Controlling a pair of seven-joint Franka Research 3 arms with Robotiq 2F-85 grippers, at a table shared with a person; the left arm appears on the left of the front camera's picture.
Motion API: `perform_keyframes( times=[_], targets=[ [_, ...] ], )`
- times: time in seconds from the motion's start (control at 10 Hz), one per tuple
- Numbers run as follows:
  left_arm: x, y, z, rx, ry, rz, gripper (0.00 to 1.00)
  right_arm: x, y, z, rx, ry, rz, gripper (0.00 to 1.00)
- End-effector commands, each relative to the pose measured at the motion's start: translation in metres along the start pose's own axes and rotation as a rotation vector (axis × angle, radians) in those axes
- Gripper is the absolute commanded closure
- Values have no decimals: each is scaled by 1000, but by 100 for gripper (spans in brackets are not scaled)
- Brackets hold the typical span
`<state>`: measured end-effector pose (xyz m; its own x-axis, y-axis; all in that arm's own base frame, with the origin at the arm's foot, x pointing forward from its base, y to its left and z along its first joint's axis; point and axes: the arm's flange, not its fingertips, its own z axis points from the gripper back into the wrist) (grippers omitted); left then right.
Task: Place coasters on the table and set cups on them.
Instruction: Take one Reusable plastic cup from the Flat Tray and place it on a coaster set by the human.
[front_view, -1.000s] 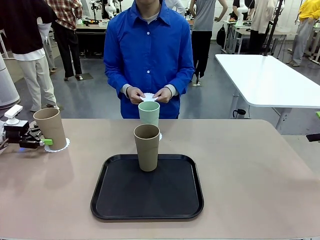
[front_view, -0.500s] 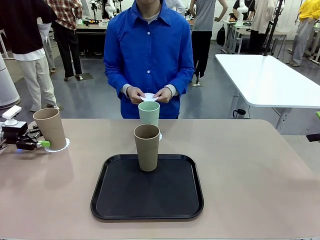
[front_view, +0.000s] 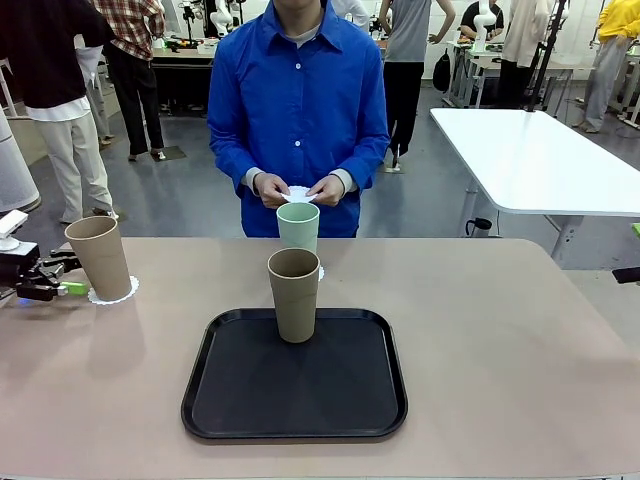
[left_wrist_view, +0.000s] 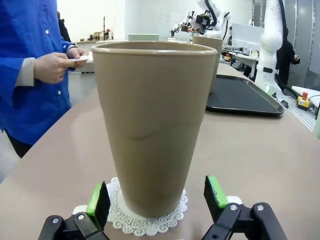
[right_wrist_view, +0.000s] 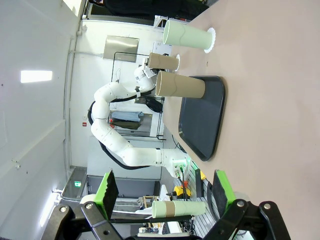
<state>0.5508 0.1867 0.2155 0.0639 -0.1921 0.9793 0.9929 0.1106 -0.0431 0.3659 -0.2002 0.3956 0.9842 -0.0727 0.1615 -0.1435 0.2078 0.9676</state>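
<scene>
A tan cup (front_view: 100, 258) stands upright on a white lacy coaster (front_view: 118, 293) at the table's (front_view: 500, 330) left. My left gripper (front_view: 62, 282) is open just left of it, touching nothing. In the left wrist view the cup (left_wrist_view: 152, 125) and its coaster (left_wrist_view: 150, 222) sit ahead of my open left gripper (left_wrist_view: 157, 196). A second tan cup (front_view: 294, 294) stands on the black tray (front_view: 294, 400). Behind it, a mint cup (front_view: 298, 228) rests on a coaster (front_view: 320, 272). The person's hands hold another coaster (front_view: 298, 194). My right gripper (right_wrist_view: 165, 187) is open and holds nothing.
The person stands at the far edge, close behind the mint cup. The right wrist view is rolled sideways and shows the tray (right_wrist_view: 202, 125), the cups and my left arm (right_wrist_view: 100, 126) farther off. A white table (front_view: 540, 160) stands at the back right.
My left gripper has drawn back to the left, away from the tan cup, which stays on its coaster. Nothing else has moved.
</scene>
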Motion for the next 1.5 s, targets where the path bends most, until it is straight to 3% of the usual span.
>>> perform_keyframes(
  times=[0.0, 0.4, 0.5, 0.7, 0.9, 1.4],
  targets=[
    [0, 3, 8, -1, 0, -13, 0, 0, 0, -1, 9, 0, 3, 0],
    [30, -24, 36, 99, 126, 21, 0, 0, 0, -1, 9, 0, 3, 0],
    [54, -43, 39, 191, 208, 84, 0, 0, 0, -1, 9, 0, 3, 0],
    [100, -73, 50, 281, 314, 80, 0, 0, 0, -1, 9, 0, 3, 0],
    [132, -95, 47, 292, 419, 122, 0, 0, 0, -1, 9, 0, 3, 0],
    [234, -161, 16, 270, 762, 2, 0, 0, 0, -1, 9, 0, 3, 0]
  ],
)
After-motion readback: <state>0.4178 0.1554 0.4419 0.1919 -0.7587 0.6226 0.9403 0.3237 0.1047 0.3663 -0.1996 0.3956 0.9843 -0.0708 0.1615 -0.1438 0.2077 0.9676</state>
